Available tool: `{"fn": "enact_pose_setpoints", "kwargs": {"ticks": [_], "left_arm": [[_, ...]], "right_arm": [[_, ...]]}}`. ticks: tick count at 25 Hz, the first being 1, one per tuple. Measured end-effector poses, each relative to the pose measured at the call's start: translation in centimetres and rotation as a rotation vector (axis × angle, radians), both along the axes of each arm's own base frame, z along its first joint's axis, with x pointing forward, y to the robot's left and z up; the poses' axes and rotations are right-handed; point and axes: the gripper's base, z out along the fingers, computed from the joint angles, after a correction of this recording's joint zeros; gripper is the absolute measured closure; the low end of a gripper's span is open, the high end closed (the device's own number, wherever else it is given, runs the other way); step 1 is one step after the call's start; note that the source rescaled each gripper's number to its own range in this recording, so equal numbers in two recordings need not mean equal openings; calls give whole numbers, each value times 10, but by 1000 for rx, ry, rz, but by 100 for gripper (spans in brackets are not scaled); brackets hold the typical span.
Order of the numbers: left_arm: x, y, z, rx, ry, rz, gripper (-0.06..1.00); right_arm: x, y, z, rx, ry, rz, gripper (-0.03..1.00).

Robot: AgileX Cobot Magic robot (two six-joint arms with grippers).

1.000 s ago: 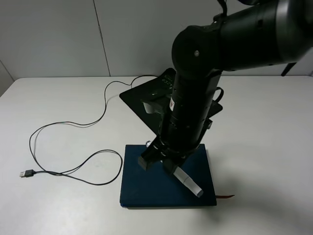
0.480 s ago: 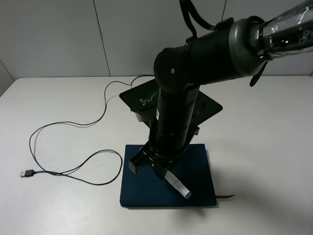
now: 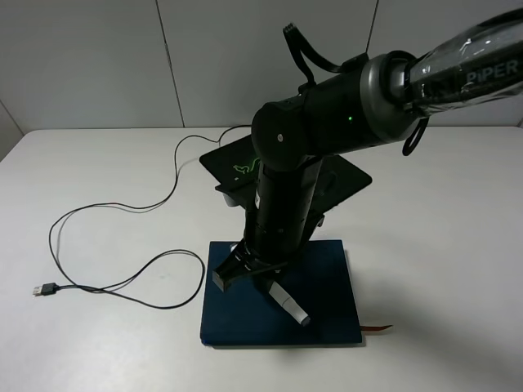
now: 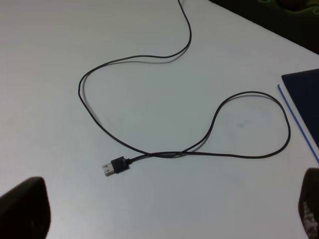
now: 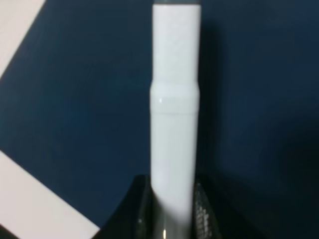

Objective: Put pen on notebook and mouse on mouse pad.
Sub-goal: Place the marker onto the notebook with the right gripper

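We see the right pincer [image 5: 172, 209] clamped on the smooth white cylindrical pen [image 5: 174, 114], over the matte dark blue notebook [image 3: 327, 286]. The left pincer's [image 4: 164, 209] dark fingers [image 4: 22, 206] stand wide apart above the pale desk [image 4: 60, 45].

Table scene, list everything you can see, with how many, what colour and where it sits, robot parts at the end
pen: one, white, held over the notebook
notebook: one, dark blue, near edge of the table, brown ribbon at its right corner
mouse pad: one, black with green logo, behind the notebook, partly hidden by the arm
cable: one, black, looping across the table's left side
USB plug: one, black, at the cable's end
table: one, white
right end effector: one, black, shut on the pen above the notebook
left end effector: one, black, open, short of the cable
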Motion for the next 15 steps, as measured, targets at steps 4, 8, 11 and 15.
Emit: {"fn": "enact_pose_setpoints", "kwargs": {"ticks": [4,8,11,15], "left_arm": [[0,0,0,0,0,0,-6],[0,0,0,0,0,0,-6],[0,0,0,0,-3,0,-6],[0,0,0,0,-3,0,-6]], "right_arm": [[3,0,0,-3,-31,16,97],[3,0,0,-3,-37,19,97],[3,0,0,-3,-37,19,96],[3,0,0,-4,-35,4,67]]}}
